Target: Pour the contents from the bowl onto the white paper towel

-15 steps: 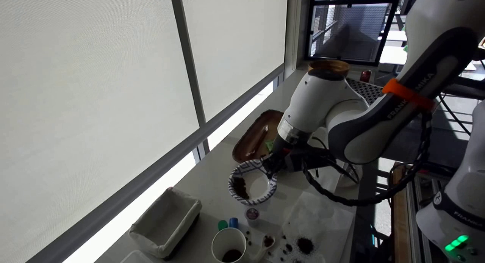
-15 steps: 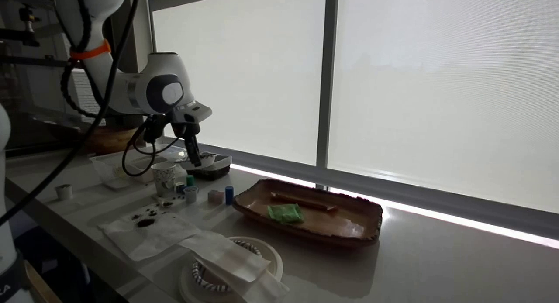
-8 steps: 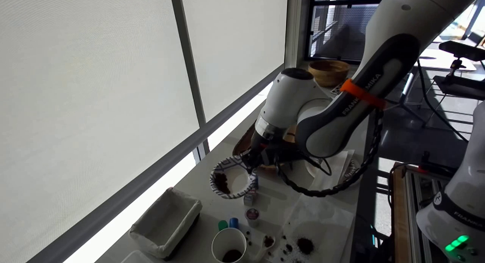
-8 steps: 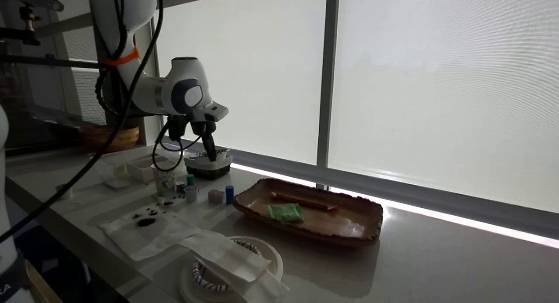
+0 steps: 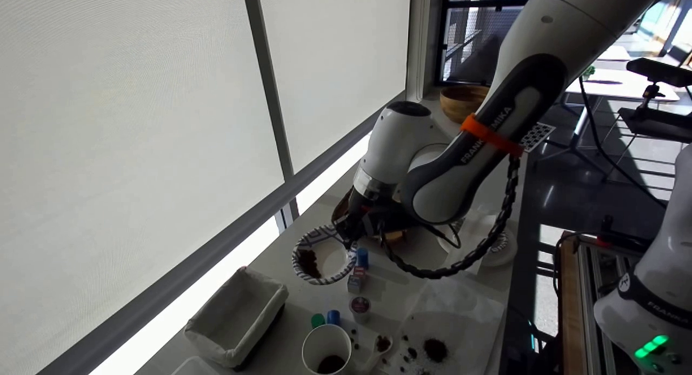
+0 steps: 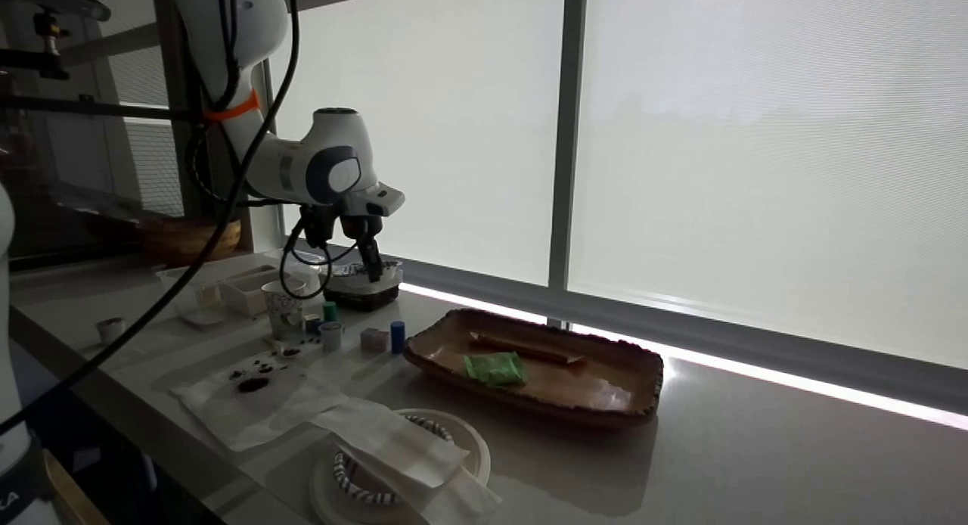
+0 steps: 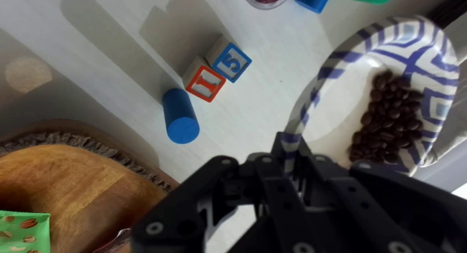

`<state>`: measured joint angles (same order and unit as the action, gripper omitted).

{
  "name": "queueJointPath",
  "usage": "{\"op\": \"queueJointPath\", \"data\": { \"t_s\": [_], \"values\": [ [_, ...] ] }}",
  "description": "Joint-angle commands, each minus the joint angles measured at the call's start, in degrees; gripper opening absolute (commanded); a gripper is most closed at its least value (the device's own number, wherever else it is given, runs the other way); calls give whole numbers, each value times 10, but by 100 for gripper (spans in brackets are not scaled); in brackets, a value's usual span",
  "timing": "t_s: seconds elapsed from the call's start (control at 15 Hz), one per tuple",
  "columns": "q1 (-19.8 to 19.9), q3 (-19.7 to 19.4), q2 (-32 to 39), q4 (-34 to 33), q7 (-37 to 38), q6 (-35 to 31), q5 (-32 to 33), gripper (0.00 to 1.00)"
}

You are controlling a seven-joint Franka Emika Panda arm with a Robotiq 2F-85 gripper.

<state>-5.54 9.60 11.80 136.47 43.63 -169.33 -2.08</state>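
At the rim of the bowl (image 7: 334, 107), my claw (image 7: 292, 151) is clamped tight, with the patterned edge pinched in its grip. I hold the bowl above the white table (image 5: 308, 299), its body reaching out beyond my claw, and dark brown beans (image 7: 388, 121) lie heaped against its wall on the side away from my grip. Lower than the bowl and near it, two toy blocks (image 7: 206, 83) stand together just beside a blue cylinder (image 7: 181, 116). On the far side of my claw from the bowl, I see a brown wooden dish (image 7: 69, 165) with a green packet (image 7: 25, 231) in it. Near the bowl, on the side where its beans lie, is a white-lined tub (image 5: 235, 310). Well apart from the bowl, with a small lidded pod (image 5: 360, 307) between them, a white paper towel (image 5: 467, 321) lies on the table, dark grounds (image 5: 435, 350) on part of it.
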Motion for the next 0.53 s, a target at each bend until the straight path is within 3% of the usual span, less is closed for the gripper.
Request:
{"op": "queueJointPath", "data": {
  "t_s": [0.0, 0.07, 0.13, 0.2, 0.47],
  "values": [
    [5, -16, 45, -34, 35, 5, -13, 1],
    [0, -32, 57, -44, 54, 4, -1, 1],
    [-12, -44, 71, -57, 25, 1, -43, 1],
    [-15, -54, 84, -70, 28, 2, -46, 1],
    [-10, -51, 140, -133, 10, 8, -93, 1]
  ]
}}
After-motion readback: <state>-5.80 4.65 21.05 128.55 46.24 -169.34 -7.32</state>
